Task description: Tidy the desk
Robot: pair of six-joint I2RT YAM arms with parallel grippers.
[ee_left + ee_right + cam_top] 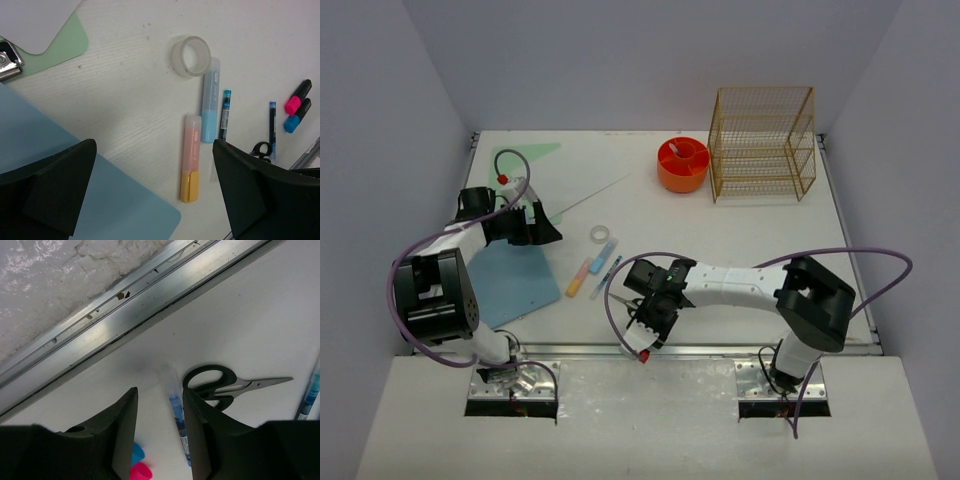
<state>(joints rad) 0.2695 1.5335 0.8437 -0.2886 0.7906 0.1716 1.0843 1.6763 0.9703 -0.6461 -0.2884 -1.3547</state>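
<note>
the desk (740, 230) is the white top that fills the floor between the lavender walls, and the tape roll (603, 234) lies flat on it near the middle. on the near side of the tape roll, a light-blue highlighter (210, 100) and a thin teal pen (225, 115) lie side by side, with the highlighter's end right against the roll. an orange-capped highlighter (190, 160) lies a little nearer again. to the left of the tape roll is a blue sheet (515, 280), and further back on that side is a green clipboard (535, 155). behind the tape roll and to its right sits an orange bowl (682, 165), with a gold wire rack (762, 145) further right again.

the left hand (154, 145) hangs just left of the tape roll, above the edge of the blue sheet. its jaws are spread wide with nothing between them.

the right hand (160, 392) is low over the desk, nearer than the tape roll and a little to its right, close to the metal rail (115, 320) at the front edge. its jaws stand partly apart, straddling a slim blue pen (176, 412). a gap shows between the pen and one finger, and i cannot tell whether the other finger touches it. black scissors (215, 385) lie just beside that pen, and a pink marker (298, 96) and a blue marker (297, 116) lie near it.
</note>
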